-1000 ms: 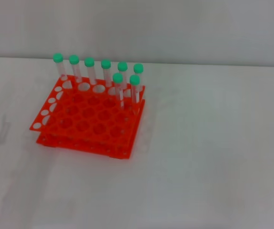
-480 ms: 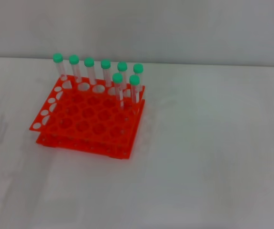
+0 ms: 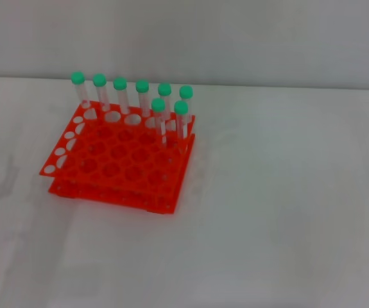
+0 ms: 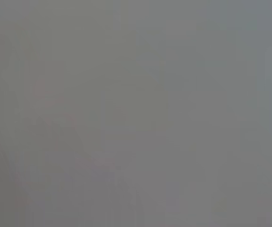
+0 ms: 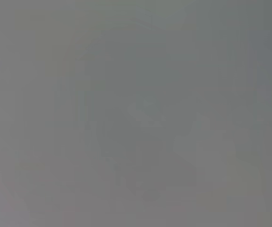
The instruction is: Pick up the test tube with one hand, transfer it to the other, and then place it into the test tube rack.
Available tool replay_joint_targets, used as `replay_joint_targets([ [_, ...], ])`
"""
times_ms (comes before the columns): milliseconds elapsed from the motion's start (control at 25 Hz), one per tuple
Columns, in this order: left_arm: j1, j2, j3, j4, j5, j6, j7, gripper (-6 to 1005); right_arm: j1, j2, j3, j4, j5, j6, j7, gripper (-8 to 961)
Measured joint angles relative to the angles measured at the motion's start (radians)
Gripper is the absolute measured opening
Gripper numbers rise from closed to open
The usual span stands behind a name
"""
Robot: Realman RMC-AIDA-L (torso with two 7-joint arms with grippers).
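Orange-red, the test tube rack (image 3: 121, 157) sits on the white table (image 3: 287, 205) with eight green-capped test tubes (image 3: 181, 122) upright along its far side. Neither gripper shows in any view — their jaws cannot be judged; both wrist views are probably fogged grey.

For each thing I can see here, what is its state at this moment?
Test tube rack: flat on the white table, most holes empty.
Back-row tubes: six, capped green, upright in the far row.
Second-row tubes: two, capped green, upright near the rack's right end.
Left gripper: not in view.
Right gripper: not in view.
Both wrist views: plain grey, nothing to make out.
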Motion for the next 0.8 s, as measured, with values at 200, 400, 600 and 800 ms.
replay_joint_targets([
  [200,-0.005,0.004,-0.002,0.001,-0.006,-0.006,-0.034,783,-0.004,0.0,-0.098,0.006,-0.001,0.021,-0.001,711],
  [400,-0.012,0.008,-0.01,0.011,-0.016,-0.006,-0.039,782,0.01,0.002,-0.195,0.043,-0.001,0.06,-0.055,711],
  [600,-0.014,0.008,-0.011,0.012,-0.049,0.001,-0.014,781,0.034,0.004,-0.245,0.068,-0.004,0.063,-0.077,710],
  [800,-0.001,0.006,-0.01,0.011,-0.049,0.005,0.057,781,0.065,0.006,-0.254,0.077,-0.004,0.059,-0.077,709],
])
